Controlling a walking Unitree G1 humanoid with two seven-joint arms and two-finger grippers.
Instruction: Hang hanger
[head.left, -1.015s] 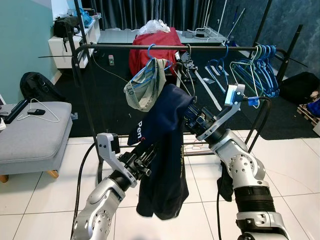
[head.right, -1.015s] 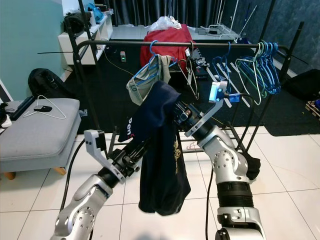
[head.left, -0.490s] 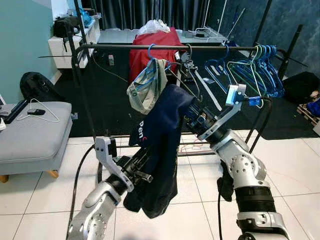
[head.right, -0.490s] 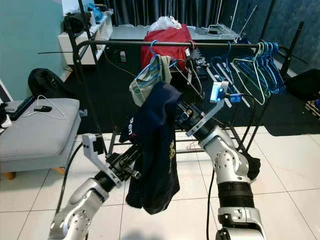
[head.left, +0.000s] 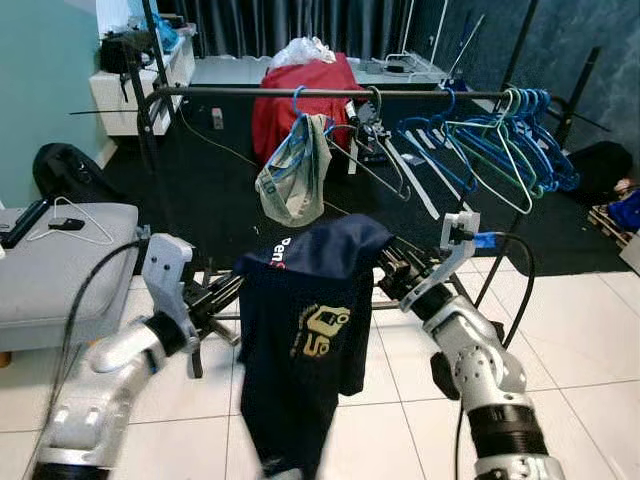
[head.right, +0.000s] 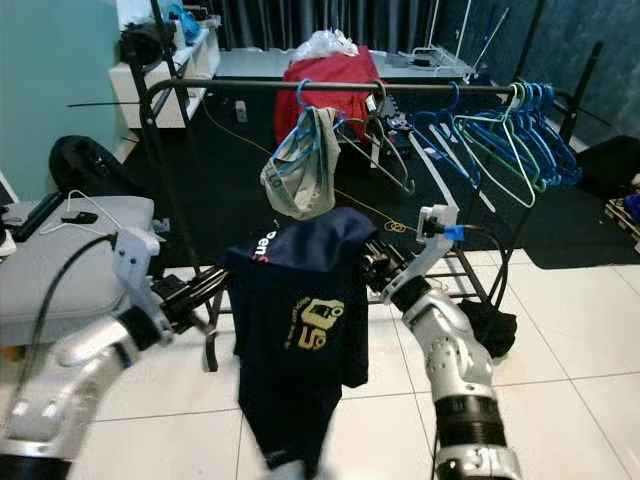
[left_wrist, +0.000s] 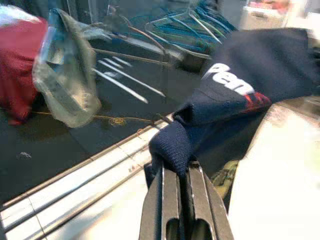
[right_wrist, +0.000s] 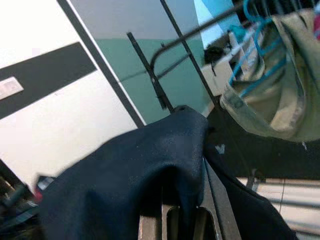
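Observation:
A navy T-shirt (head.left: 305, 330) with a yellow print hangs spread between my two grippers, low in front of the clothes rack. My left gripper (head.left: 230, 290) is shut on its left shoulder; in the left wrist view the navy cloth (left_wrist: 172, 145) is pinched above the black fingers (left_wrist: 167, 200). My right gripper (head.left: 387, 265) is shut on the other shoulder, with the shirt (right_wrist: 140, 170) draped over its fingers (right_wrist: 217, 200). The rack's black bar (head.left: 420, 94) carries a blue hanger with a grey-green garment (head.left: 293, 180), a dark bare hanger (head.left: 385, 150) and several blue hangers (head.left: 510, 135).
A grey bench (head.left: 55, 255) with a white hanger (head.left: 65, 222) stands at the left, a black bag (head.left: 65, 170) behind it. A red cloth pile (head.left: 300, 95) lies beyond the rack. Dark cloth (head.right: 495, 325) lies by the rack's foot. White tiled floor (head.left: 580, 340) is underfoot.
My left arm has swung out to the left, pulling the bunched shirt wide so that its printed front shows. The right gripper has dropped a little.

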